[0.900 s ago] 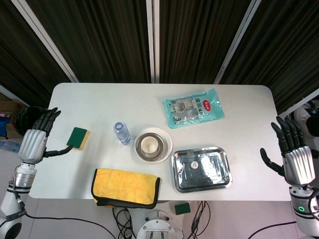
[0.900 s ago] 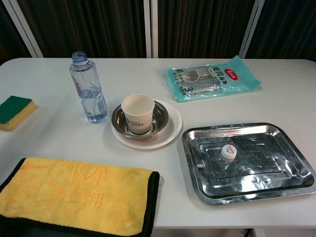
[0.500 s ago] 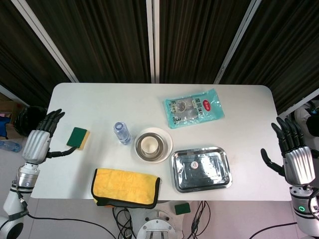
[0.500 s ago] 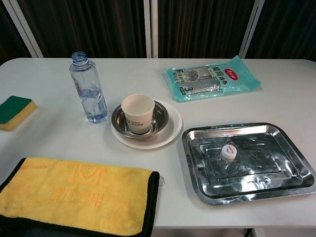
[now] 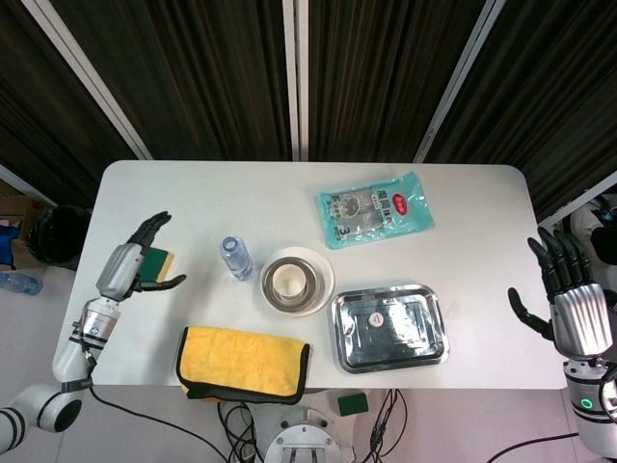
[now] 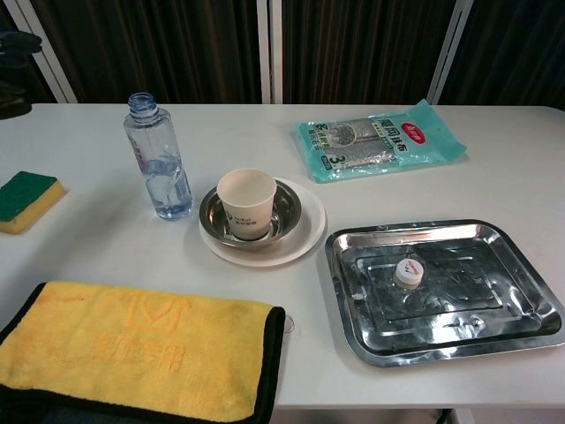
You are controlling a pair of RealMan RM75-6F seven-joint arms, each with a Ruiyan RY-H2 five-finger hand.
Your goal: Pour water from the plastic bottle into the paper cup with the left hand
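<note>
A clear plastic bottle [image 5: 236,258] [image 6: 159,159] stands upright and uncapped, partly filled with water, left of centre on the white table. Just to its right a white paper cup [image 5: 287,282] [image 6: 246,204] sits in a steel bowl [image 6: 281,215] on a white plate. My left hand [image 5: 133,265] hovers open over the table's left part, above the sponge, well left of the bottle; in the chest view only its dark fingertips [image 6: 16,42] show at the upper left. My right hand [image 5: 569,307] stays open off the table's right edge.
A green and yellow sponge [image 6: 25,200] lies at the left. A folded yellow cloth [image 5: 243,363] lies along the front edge. A steel tray [image 5: 388,327] holding the bottle cap [image 6: 406,272] sits at the right. A teal packet [image 5: 375,208] lies at the back.
My left hand has moved right, from beyond the table's left edge to over the sponge, and its fingertips have entered the chest view. The right hand has barely moved.
</note>
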